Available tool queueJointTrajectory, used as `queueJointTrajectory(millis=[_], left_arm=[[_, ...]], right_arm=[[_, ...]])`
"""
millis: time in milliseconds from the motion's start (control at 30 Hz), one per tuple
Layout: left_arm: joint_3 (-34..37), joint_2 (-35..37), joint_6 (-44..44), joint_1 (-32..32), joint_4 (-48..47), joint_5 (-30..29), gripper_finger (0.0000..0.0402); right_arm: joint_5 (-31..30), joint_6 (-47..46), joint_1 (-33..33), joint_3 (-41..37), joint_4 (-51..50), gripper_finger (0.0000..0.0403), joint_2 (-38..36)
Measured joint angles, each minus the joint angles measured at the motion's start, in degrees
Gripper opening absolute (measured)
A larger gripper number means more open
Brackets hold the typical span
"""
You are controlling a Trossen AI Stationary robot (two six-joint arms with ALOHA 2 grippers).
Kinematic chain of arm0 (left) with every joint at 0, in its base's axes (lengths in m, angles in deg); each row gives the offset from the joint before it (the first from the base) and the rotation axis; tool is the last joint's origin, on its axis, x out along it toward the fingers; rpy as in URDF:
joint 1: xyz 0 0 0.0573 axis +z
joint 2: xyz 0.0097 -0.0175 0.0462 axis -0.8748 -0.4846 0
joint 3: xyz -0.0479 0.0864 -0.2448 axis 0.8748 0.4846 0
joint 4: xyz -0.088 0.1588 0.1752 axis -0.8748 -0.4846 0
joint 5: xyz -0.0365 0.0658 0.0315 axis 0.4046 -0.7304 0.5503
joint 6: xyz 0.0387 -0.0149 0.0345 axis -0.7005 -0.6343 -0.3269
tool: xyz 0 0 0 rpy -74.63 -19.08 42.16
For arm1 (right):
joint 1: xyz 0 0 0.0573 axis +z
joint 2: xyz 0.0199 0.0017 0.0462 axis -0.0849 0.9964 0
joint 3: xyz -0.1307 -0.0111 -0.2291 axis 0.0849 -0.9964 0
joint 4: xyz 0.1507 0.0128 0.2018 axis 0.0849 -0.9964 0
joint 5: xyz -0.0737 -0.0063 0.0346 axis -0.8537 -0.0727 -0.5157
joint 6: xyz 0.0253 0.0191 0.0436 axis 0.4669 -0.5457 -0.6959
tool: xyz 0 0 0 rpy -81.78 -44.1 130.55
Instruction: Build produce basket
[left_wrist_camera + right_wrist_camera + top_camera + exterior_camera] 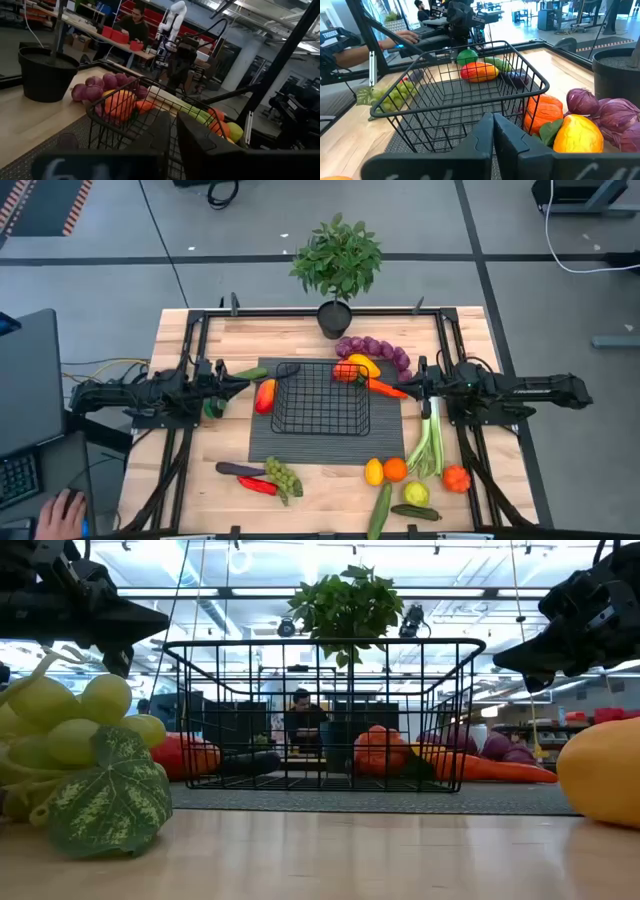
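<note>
**Still empty: basket sits mid-frame, produce scattered around it**

Centrally in the high view, the basket rests on a mat. The left gripper and right gripper flank it, fingers pressed together, holding nothing. Grapes lie lower left.

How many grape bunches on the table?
1. Red onions by the basket's far right corner, near the plant pot; green grapes on the wood off the mat's front edge. No others show.

No legible text, label or number anywhere.
</note>
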State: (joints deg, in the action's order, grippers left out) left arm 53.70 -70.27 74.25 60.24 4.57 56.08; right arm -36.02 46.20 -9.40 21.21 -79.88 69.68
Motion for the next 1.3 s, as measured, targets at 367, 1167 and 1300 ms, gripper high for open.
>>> queueJointTrajectory(millis=[367,1167,1300], left_arm=[[0.0,0.0,0.0,0.0,0.0,0.0,0.0032],[0.0,0.0,0.0,0.0,0.0,0.0,0.0038],[0.0,0.0,0.0,0.0,0.0,0.0,0.004]], right_arm=[[0.0,0.0,0.0,0.0,0.0,0.0017,0.0],[0.0,0.0,0.0,0.0,0.0,0.0017,0.0],[0.0,0.0,0.0,0.0,0.0,0.0017,0.0]])
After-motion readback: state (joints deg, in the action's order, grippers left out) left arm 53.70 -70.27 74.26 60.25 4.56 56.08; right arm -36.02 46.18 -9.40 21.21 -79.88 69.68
